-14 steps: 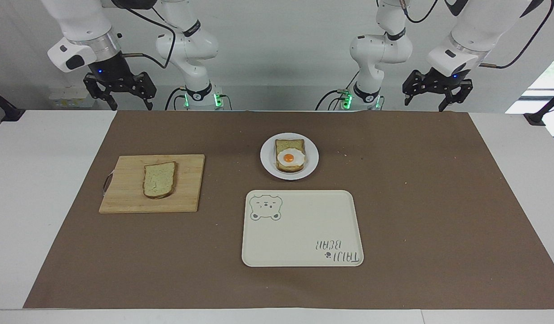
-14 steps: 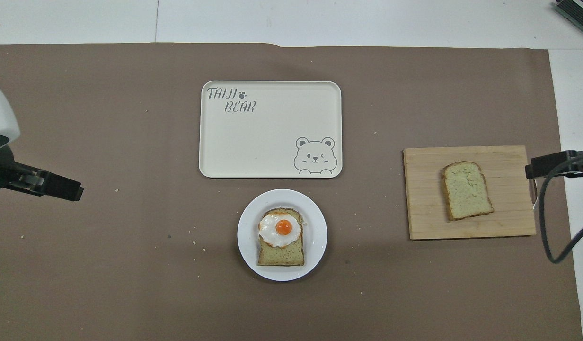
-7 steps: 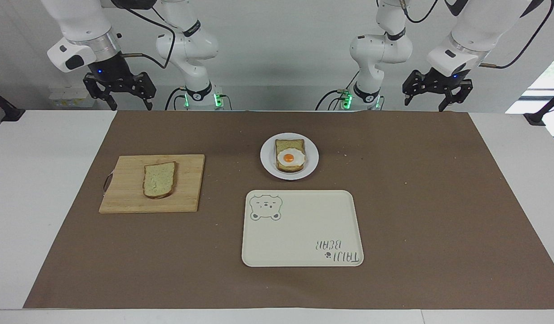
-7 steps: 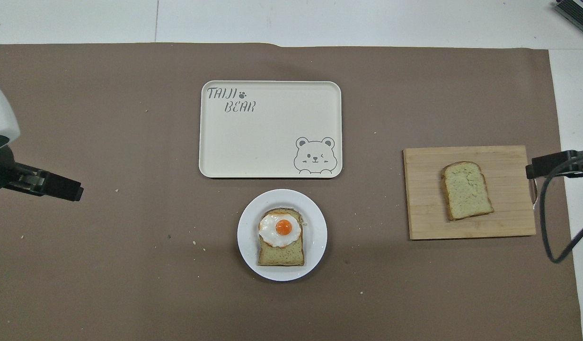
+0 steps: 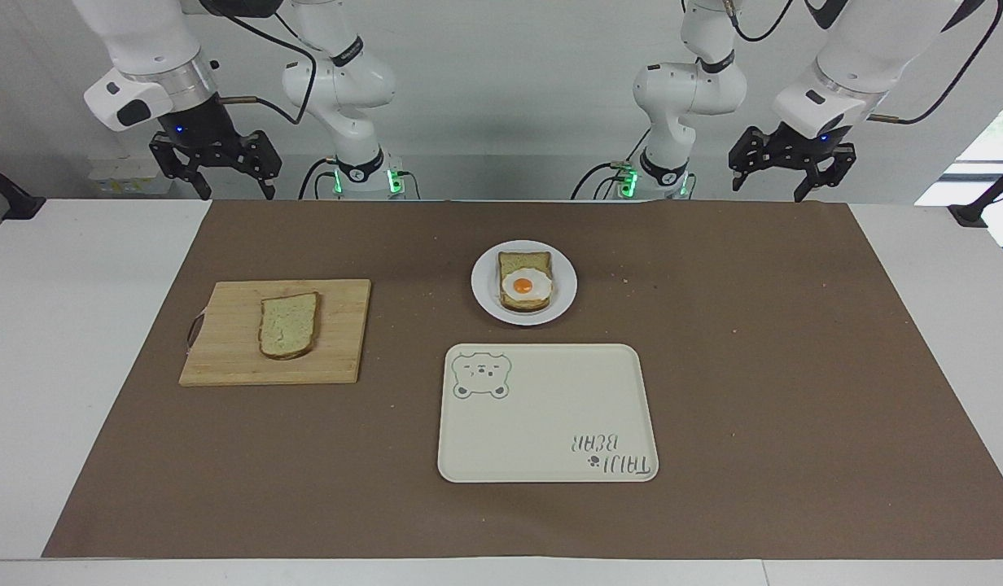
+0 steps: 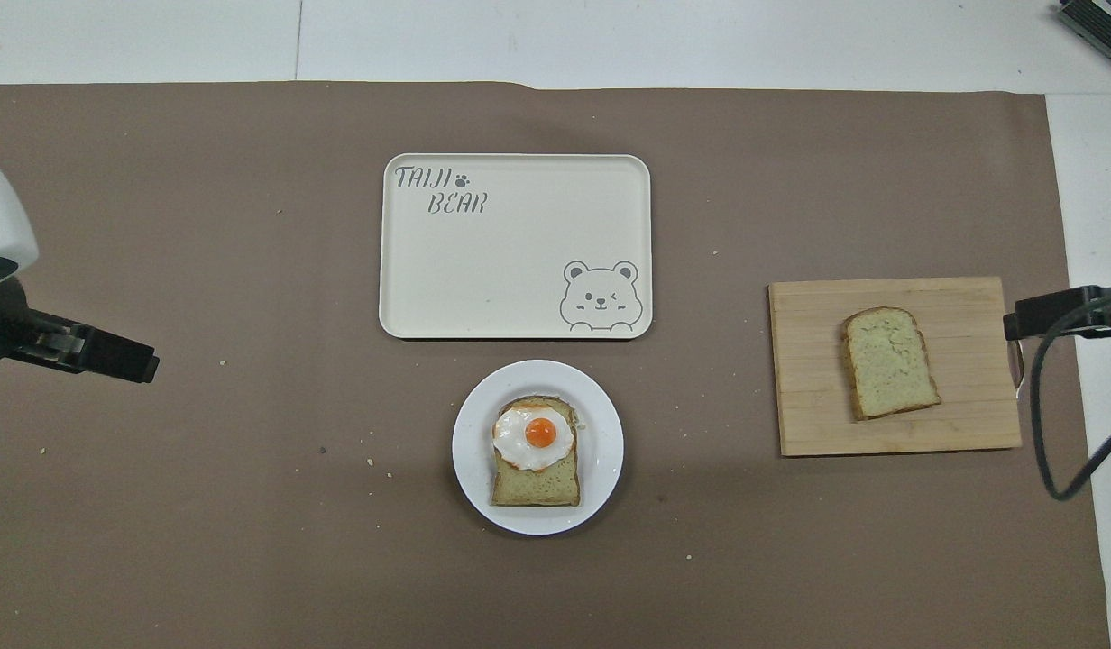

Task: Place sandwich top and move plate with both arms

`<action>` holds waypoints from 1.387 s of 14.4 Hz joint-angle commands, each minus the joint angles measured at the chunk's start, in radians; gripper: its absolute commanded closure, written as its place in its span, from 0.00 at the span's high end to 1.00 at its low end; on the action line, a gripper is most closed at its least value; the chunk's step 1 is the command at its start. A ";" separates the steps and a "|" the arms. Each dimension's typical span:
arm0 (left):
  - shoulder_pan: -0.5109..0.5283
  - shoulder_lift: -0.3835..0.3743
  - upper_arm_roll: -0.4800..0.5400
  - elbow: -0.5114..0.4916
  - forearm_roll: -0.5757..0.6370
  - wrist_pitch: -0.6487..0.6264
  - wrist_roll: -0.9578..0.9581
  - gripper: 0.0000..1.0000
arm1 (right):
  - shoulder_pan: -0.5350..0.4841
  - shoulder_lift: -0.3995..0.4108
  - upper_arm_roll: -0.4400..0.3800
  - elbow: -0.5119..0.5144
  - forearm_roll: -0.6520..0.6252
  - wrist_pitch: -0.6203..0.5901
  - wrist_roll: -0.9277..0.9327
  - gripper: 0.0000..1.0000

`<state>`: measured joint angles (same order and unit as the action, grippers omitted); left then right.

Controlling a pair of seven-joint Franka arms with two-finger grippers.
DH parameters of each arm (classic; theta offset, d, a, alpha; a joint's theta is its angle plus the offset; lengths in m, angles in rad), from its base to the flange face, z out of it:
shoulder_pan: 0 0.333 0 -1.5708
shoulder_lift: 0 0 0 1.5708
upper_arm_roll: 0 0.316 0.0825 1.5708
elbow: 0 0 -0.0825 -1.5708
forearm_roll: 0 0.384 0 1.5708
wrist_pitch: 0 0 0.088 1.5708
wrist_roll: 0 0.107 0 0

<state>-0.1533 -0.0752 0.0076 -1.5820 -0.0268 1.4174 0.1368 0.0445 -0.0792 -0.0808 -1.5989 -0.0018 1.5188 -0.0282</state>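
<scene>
Right pincer (image 5: 215, 175) hangs with jaws wide and empty above the counter's robot-side edge; the sandwich top (image 5: 288, 325) lies below it on a wooden cutting board (image 5: 339, 342). Toward the left pincer (image 5: 792, 175), also wide and empty, sits the plate (image 5: 485, 285) with egg-topped bread (image 5: 524, 289), beside a cream tray (image 5: 550, 423).

Bare brown mat (image 5: 778, 366) is lying open around the sandwich top (image 5: 288, 325) on its cutting board (image 5: 225, 358); the plate (image 5: 481, 285) is sitting just beside the tray (image 5: 542, 439), narrowing access there, while both grippers are hanging raised at the robots' edge.
</scene>
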 commanded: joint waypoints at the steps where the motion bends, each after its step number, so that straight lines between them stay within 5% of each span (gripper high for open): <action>1: -0.015 -0.031 0.009 -0.036 -0.007 0.006 -0.013 1.00 | -0.011 -0.005 0.001 -0.009 -0.012 0.009 -0.025 1.00; 14: -0.015 -0.031 0.009 -0.036 -0.007 0.003 -0.013 1.00 | -0.031 -0.011 -0.013 -0.013 -0.017 -0.017 -0.032 1.00; 20: -0.015 -0.031 0.009 -0.036 -0.007 0.003 -0.013 1.00 | -0.089 -0.050 -0.014 -0.148 -0.009 0.098 -0.153 1.00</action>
<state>-0.1533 -0.0752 0.0076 -1.5822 -0.0268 1.4173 0.1368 -0.0145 -0.0927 -0.0972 -1.6514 -0.0035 1.5484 -0.1319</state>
